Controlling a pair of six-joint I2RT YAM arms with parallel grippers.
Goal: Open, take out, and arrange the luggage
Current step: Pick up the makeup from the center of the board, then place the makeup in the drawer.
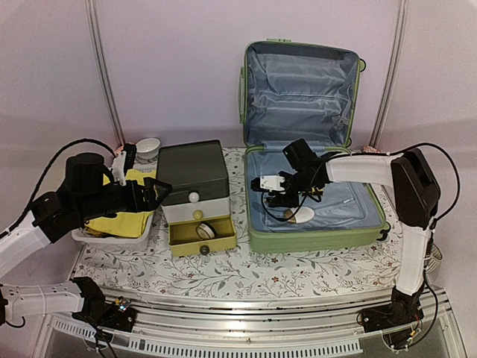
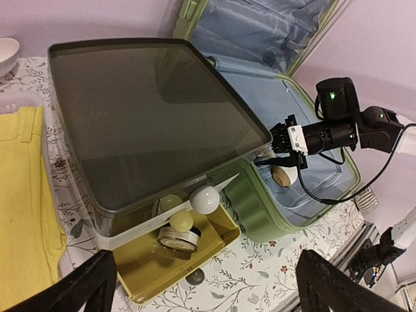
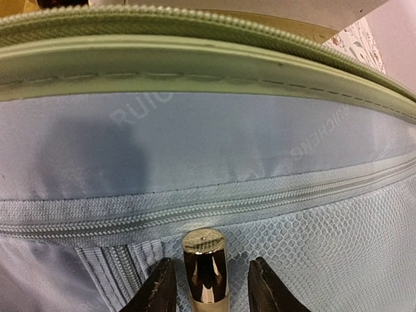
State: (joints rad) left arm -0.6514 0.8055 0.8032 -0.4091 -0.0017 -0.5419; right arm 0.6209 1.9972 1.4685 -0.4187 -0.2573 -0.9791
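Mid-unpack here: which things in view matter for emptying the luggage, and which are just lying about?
In the job: luggage, open; gold tube between the jaws of the right gripper; pale round item inside the luggage; drawer box.
Lying about: white basket, yellow cloth, white bowl.

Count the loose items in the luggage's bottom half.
2. A gold tube sits between the fingers of the right gripper; a cream oval piece lies beside that gripper on the luggage lining. The arm may hide more.
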